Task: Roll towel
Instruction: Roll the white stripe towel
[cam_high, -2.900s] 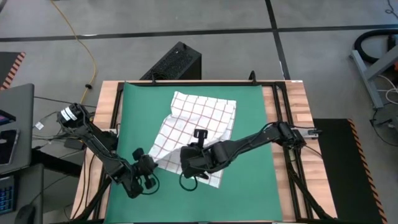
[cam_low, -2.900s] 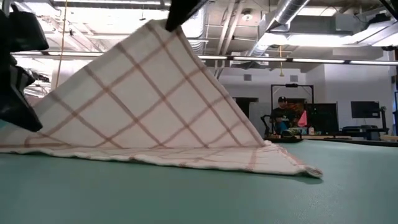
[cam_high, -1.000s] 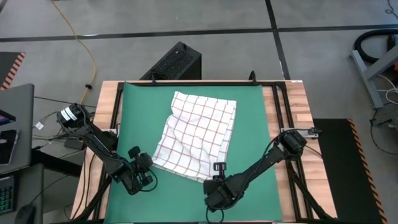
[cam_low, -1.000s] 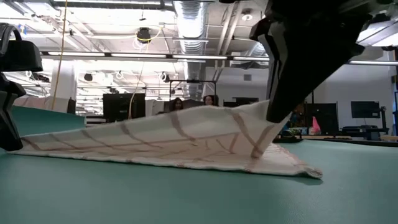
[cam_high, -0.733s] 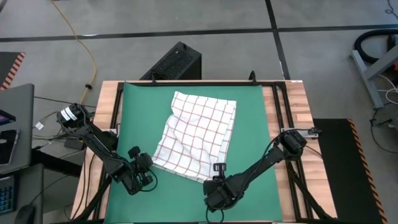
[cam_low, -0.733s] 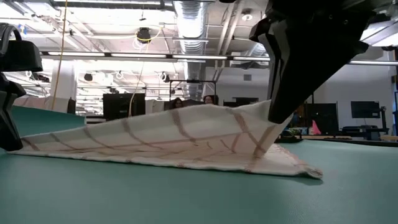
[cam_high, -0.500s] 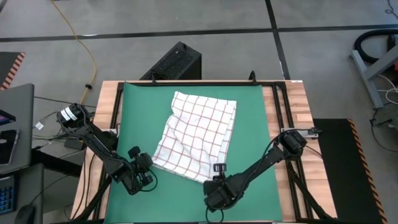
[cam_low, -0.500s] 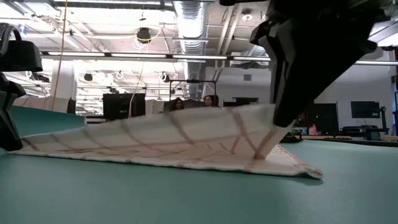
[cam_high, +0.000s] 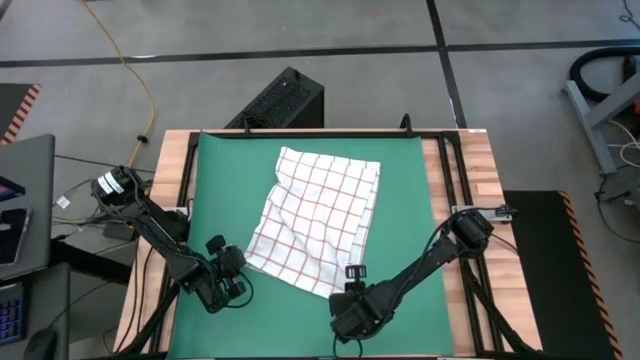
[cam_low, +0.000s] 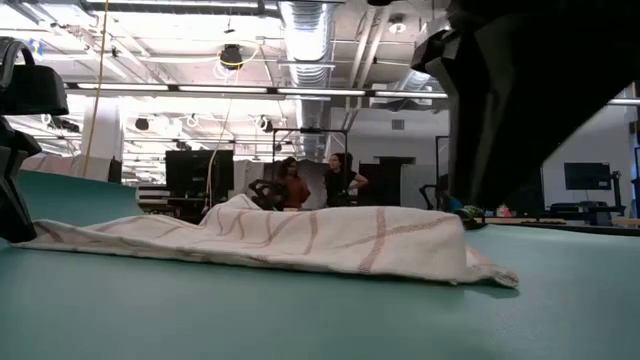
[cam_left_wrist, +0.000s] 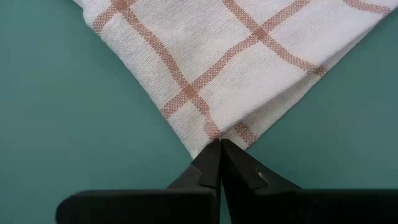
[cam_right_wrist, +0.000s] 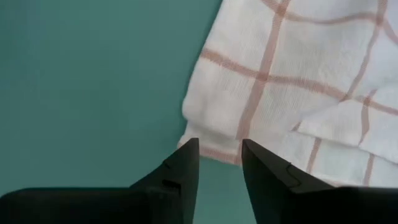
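Loosely rumpled thin woven towel on smooth green mat.

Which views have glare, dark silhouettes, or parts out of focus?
Low view: bright ceiling lights glare, and the right pincer is a black backlit shape. Left wrist view: the towel is evenly lit and sharp. High view: even light, soft shadows on the green mat.

**Both arms low at the near side**

The left arm reaches in from the left edge, its pincer low and its fingers pressed together at the tips. The right arm stretches from the right side down toward the near edge, its pincer low with fingers standing parted, a gap between them.
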